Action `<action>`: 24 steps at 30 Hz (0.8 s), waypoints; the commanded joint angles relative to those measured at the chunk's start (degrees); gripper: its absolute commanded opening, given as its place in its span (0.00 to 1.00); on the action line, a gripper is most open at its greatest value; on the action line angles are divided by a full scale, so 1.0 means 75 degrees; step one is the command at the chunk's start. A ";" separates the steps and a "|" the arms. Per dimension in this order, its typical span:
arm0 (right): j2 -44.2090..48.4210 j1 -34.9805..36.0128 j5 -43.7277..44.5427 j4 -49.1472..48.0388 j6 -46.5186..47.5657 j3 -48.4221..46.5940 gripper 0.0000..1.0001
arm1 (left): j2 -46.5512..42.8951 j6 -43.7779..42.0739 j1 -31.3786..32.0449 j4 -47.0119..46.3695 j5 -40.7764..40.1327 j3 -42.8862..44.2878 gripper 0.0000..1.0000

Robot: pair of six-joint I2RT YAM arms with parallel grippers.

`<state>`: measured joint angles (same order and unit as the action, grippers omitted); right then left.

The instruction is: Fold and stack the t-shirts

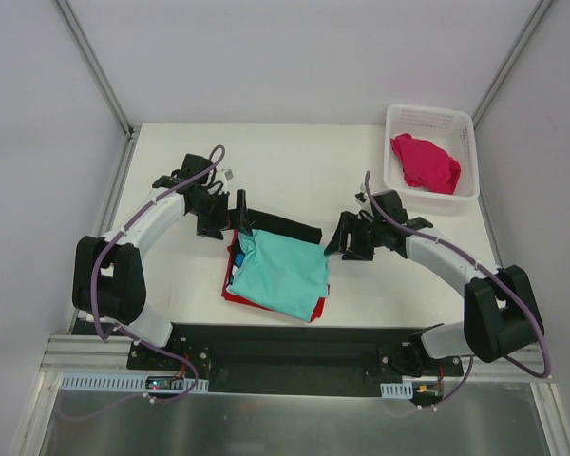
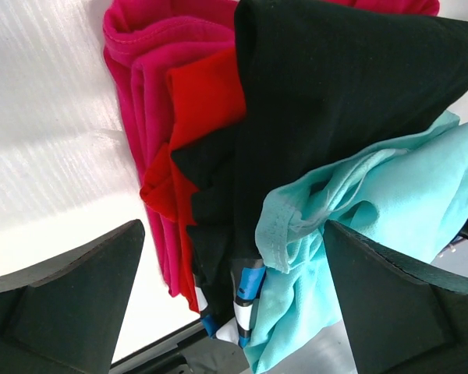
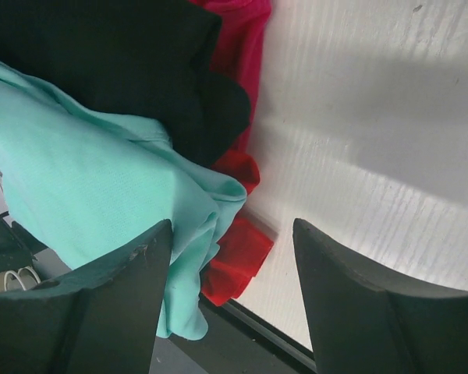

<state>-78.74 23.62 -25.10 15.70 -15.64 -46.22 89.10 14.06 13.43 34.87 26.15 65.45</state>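
A stack of t-shirts lies at the table's near middle. The mint-teal shirt (image 1: 280,274) is on top, loosely folded, over the black shirt (image 1: 290,226) and the red shirt (image 1: 236,293). The left wrist view shows the layers: magenta-pink (image 2: 140,93), red (image 2: 207,101), black (image 2: 335,86) with a blue-and-white print edge (image 2: 248,296), and teal (image 2: 390,195). My left gripper (image 1: 239,211) (image 2: 234,230) is open at the stack's far left corner. My right gripper (image 1: 340,237) (image 3: 232,226) is open at the stack's right edge, over the teal (image 3: 86,187) and red (image 3: 238,257) corners. Neither holds anything.
A white lattice basket (image 1: 432,119) stands at the back right with a crumpled pink-red cloth (image 1: 425,161) inside. The black base rail (image 1: 294,347) runs along the table's near edge. White walls enclose the table on three sides.
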 commanded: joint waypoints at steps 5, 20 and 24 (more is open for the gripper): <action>-0.0493 -0.0102 -0.0438 -0.0804 -0.0012 -0.0189 0.66 | -0.0161 0.0070 -0.0021 -0.0056 0.0310 0.0144 0.99; -0.1102 -0.0793 -0.1715 -0.4741 -0.1886 0.1474 0.67 | -0.0583 0.0574 -0.0021 0.0154 0.0392 0.0004 0.99; -0.0998 -0.0852 -0.1786 -0.5023 -0.1981 0.1837 0.67 | -0.0583 0.0656 -0.0021 0.0423 0.0299 0.0249 0.99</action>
<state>-86.98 17.54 -35.29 -13.58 -27.55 -34.02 86.65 17.43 13.43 35.20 27.81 65.43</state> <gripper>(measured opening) 0.669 0.992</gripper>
